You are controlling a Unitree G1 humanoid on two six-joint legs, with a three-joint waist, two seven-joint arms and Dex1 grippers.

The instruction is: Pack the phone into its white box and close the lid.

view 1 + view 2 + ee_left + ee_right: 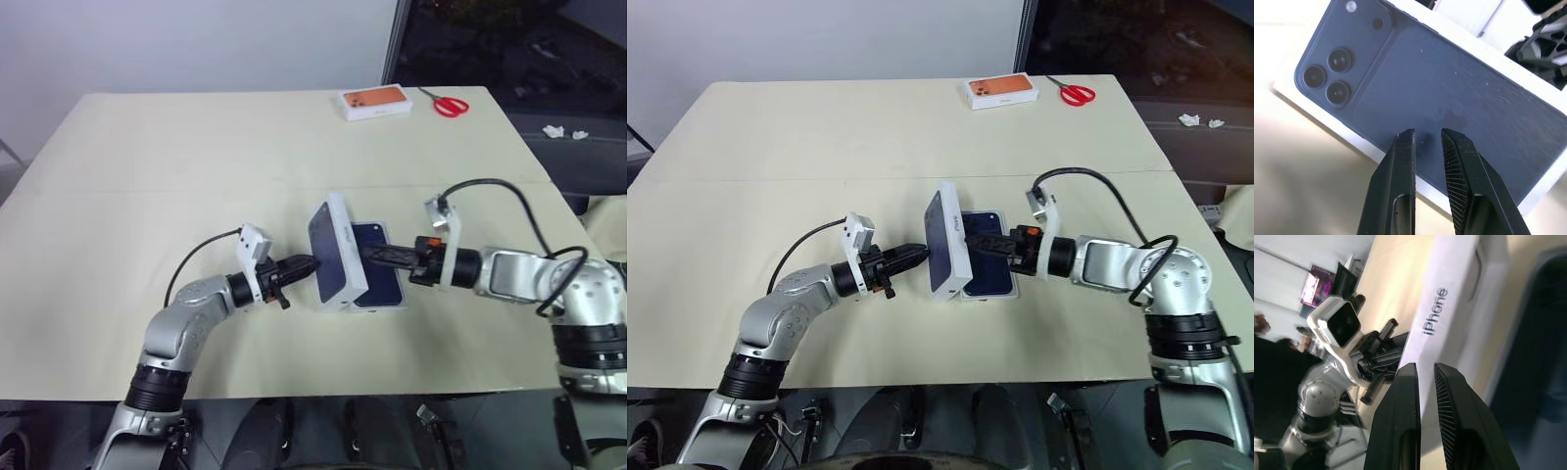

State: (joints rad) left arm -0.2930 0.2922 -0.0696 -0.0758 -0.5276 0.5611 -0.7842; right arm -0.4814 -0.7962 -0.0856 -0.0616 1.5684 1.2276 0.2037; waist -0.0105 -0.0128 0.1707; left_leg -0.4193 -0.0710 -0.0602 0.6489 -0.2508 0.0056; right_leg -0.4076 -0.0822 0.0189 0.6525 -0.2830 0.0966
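Note:
The lid (328, 259) stands tilted on its long edge, its blue phone picture (1440, 83) facing my left gripper (309, 263). That gripper's tips meet the printed face, its fingers (1400, 161) drawn close with nothing between them. Just right of the lid, the dark navy phone (384, 279) lies flat inside the white box (377, 307). My right gripper (367, 254) reaches in from the right above the phone, shut, with its tips at the lid's white side wall (1449, 308), which bears the word iPhone.
At the table's far edge lie a white box with an orange phone picture (374, 101) and red scissors (449, 104). A seam (147, 189) crosses the beige tabletop behind the arms. Bare table spreads left of my left arm.

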